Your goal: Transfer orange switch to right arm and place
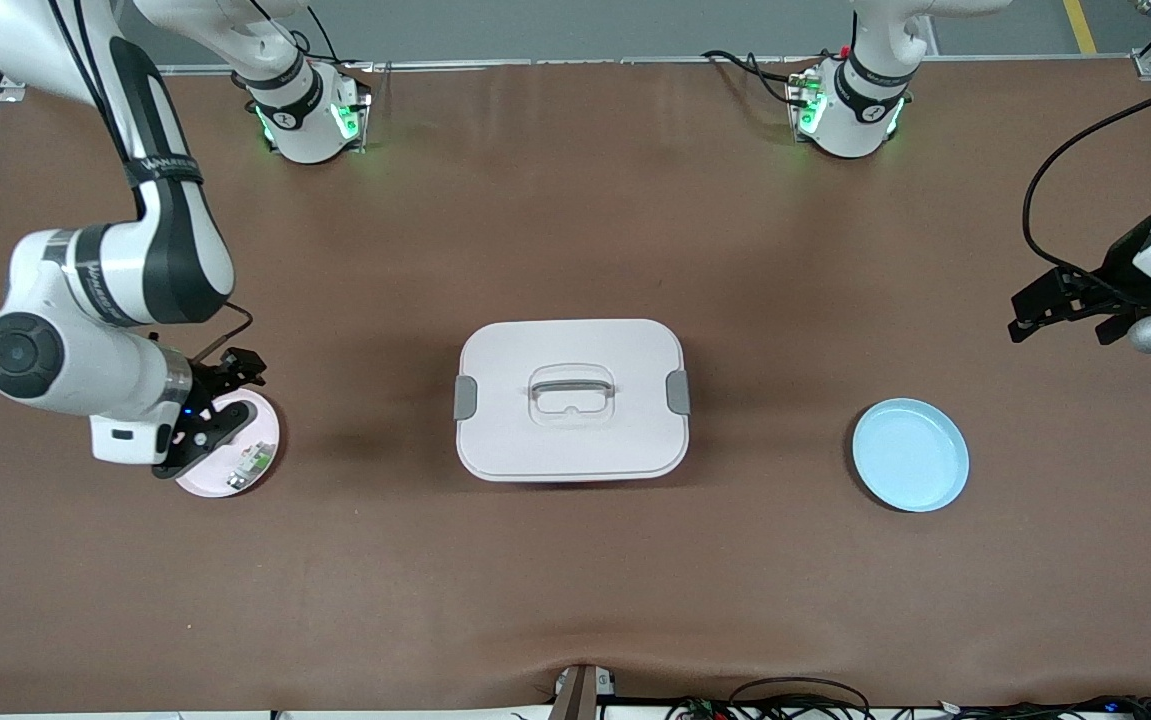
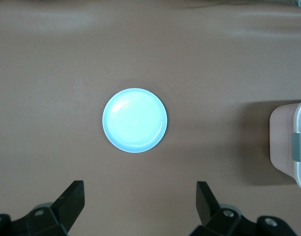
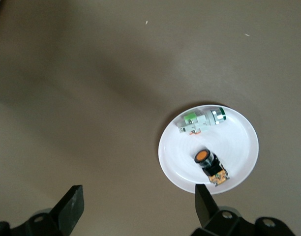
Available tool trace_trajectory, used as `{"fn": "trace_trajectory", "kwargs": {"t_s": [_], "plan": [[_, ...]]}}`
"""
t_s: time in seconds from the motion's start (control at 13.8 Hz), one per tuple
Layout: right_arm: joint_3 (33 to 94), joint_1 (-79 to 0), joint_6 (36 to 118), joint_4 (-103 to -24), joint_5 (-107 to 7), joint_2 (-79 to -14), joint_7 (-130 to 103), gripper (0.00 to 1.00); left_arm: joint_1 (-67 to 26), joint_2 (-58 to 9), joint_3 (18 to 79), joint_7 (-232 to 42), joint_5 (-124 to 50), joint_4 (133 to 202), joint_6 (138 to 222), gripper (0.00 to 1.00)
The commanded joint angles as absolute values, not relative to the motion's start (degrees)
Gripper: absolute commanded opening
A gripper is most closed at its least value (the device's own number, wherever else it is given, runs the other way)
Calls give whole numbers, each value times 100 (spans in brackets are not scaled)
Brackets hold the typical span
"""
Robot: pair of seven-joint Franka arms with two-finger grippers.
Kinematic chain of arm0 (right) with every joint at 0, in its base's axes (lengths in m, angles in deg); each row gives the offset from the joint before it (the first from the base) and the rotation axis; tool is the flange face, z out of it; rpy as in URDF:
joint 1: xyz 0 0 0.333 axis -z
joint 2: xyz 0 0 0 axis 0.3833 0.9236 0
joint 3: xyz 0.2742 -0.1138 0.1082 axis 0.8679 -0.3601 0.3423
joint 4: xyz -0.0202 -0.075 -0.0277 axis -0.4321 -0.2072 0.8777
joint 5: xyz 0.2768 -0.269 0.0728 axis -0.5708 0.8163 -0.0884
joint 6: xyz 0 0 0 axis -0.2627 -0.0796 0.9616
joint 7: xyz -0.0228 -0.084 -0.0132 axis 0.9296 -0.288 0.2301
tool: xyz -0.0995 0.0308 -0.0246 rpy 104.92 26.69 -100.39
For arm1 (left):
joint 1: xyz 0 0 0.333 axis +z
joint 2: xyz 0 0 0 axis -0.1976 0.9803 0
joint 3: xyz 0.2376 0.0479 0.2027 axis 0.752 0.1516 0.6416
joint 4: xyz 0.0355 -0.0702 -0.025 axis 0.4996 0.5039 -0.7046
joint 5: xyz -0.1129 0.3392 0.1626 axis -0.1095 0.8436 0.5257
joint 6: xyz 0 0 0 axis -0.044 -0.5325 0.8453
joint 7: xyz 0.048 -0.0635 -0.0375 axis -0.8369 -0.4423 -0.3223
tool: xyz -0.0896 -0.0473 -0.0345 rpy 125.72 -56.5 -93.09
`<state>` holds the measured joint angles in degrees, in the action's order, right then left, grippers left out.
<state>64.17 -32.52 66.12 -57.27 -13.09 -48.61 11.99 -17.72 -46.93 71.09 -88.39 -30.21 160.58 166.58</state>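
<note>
The orange switch (image 3: 208,162) lies on a small white plate (image 3: 241,142) with its round orange face to the side, beside a green-white-grey part (image 3: 197,122). In the front view the plate (image 1: 270,432) sits toward the right arm's end of the table; the green-white part (image 1: 251,462) shows on it and the switch is hidden under the gripper. My right gripper (image 1: 218,412) hovers over this plate, open and empty (image 3: 138,206). My left gripper (image 1: 1065,310) is open and empty (image 2: 140,204), up over the table at the left arm's end.
A light blue empty plate (image 1: 910,455) lies toward the left arm's end, also in the left wrist view (image 2: 135,120). A white lidded box (image 1: 495,440) with a grey handle and side clips stands mid-table; its edge shows in the left wrist view (image 2: 283,142).
</note>
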Motion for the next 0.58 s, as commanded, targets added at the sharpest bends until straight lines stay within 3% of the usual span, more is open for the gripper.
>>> {"fn": "trace_trajectory", "kwargs": {"t_s": [0.0,0.36,0.51], "plan": [[6416,-3238,6299,-5655,-1275,-5248,503,100,-1816,-4702,7120,-8833,-2930,15864,16550,100],[6416,-3229,5939,-5426,-1275,-5688,-1323,100,-1852,-4737,7128,-8833,-2930,15819,16489,100],[6390,-3142,5239,-4805,-1283,-5689,-1687,100,-1817,-4745,7129,-8868,-2930,15819,16366,100]]}}
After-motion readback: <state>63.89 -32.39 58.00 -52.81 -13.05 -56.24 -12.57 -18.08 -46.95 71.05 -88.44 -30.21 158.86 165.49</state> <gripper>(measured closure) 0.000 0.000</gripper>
